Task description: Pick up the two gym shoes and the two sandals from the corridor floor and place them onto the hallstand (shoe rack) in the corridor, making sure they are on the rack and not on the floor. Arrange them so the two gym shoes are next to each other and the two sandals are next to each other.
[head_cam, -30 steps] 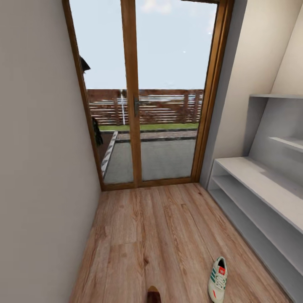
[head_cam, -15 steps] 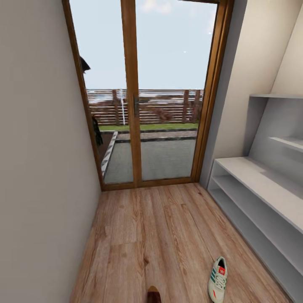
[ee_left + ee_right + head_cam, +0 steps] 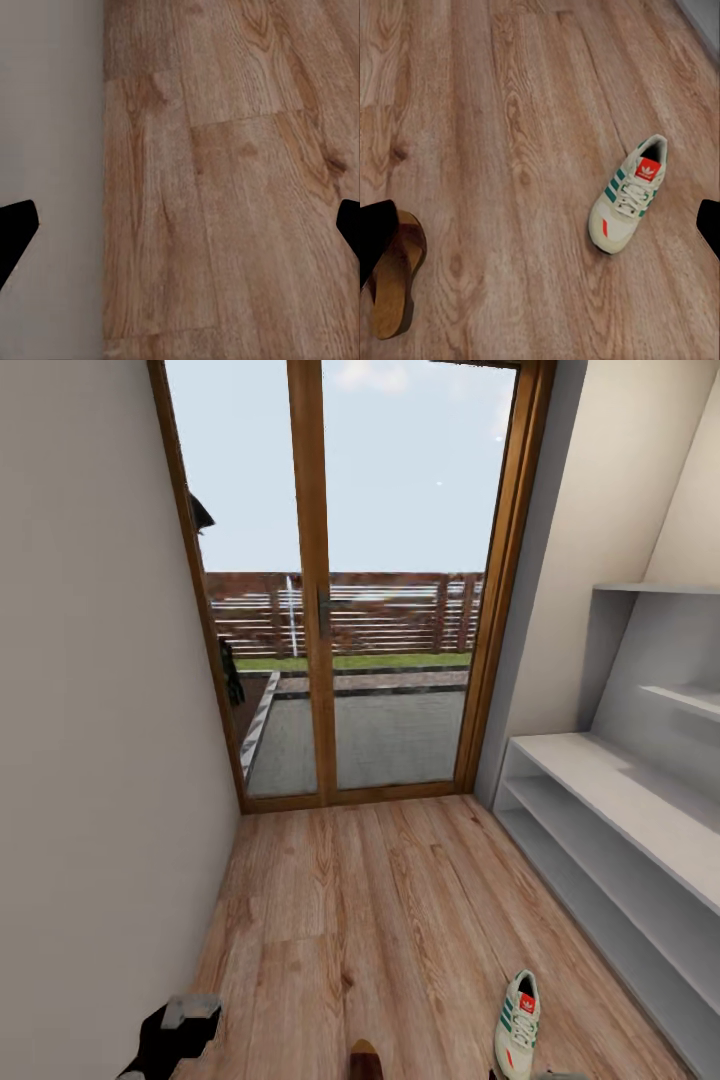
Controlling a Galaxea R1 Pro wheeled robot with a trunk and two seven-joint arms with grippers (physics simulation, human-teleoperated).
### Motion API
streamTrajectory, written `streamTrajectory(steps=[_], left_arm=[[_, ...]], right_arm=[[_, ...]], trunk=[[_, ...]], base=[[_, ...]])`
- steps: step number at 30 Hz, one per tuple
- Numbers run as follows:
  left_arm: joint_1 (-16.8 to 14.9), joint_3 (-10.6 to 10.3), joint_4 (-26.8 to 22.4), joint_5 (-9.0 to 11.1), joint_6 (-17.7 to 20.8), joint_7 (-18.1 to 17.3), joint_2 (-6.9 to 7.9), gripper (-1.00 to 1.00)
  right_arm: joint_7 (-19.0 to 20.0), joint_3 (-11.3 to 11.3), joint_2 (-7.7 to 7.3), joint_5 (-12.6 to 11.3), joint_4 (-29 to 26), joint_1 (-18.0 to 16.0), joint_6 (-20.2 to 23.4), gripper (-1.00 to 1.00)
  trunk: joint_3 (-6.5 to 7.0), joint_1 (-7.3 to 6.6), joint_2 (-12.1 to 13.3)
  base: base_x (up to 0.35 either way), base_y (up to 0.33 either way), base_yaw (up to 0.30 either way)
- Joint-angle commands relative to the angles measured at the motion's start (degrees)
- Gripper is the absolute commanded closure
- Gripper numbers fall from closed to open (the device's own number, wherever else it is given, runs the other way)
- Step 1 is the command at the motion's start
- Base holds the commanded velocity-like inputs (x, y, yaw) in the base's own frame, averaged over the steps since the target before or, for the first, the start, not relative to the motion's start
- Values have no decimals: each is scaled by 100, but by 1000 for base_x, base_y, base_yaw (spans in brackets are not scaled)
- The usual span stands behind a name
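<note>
Much is cut off here. In the head view only the rounded toe of one sandal (image 3: 366, 1059) pokes up from the near edge of the corridor floor (image 3: 340, 900), and the rest of it is out of frame. The right wrist view gives more: the sandal (image 3: 394, 274) shows a tan-brown footbed with a dark rim, partly covered by a black fingertip (image 3: 375, 236). Only one sandal and one gym shoe can be made out.

The gym shoe (image 3: 518, 1023) lies on the corridor floor near the hallstand (image 3: 620, 800), on the right side of the floor, apart from the sandal. In the right wrist view the gym shoe (image 3: 628, 193) is cream-white with teal-green side stripes, white laces, an orange-red tongue patch and an orange-red mark near the toe.

The hallstand is light grey, with its bench top and low shelves running off the right edge (its near end is unseen).

The left claw (image 3: 180, 229) hangs open over bare planks beside the wall (image 3: 49, 150), its dark fingertips wide apart. The right claw (image 3: 540, 229) is likewise spread wide, gripping nothing, above the floor between sandal and gym shoe.

A dark part of the left arm (image 3: 178, 1035) shows at the near left corner of the floor.
</note>
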Motion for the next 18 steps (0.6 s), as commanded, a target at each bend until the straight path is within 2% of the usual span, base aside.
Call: streamTrajectory(steps=[1, 4, 8, 18], left_arm=[[-74, 10, -1, -10, 96, -12, 22, -100], [-253, 8, -14, -10, 379, -26, 56, -100], [-471, 7, -44, 3, 612, -34, 29, -100], [-996, 7, -112, 23, 776, -54, -164, -100]], right_arm=[[5, -3, -2, -12, -38, -5, -16, -100], [3, -3, -10, -9, -145, -17, -12, -100], [2, -3, -42, -8, -307, -96, -1, -100], [15, -3, -74, -11, -656, -636, 114, -100]], trunk=[[-6, 0, -3], [-6, 0, -3], [-6, 0, -3], [-6, 0, -3]], base=[[0, 0, 0], [0, 0, 0], [0, 0, 0], [0, 0, 0]])
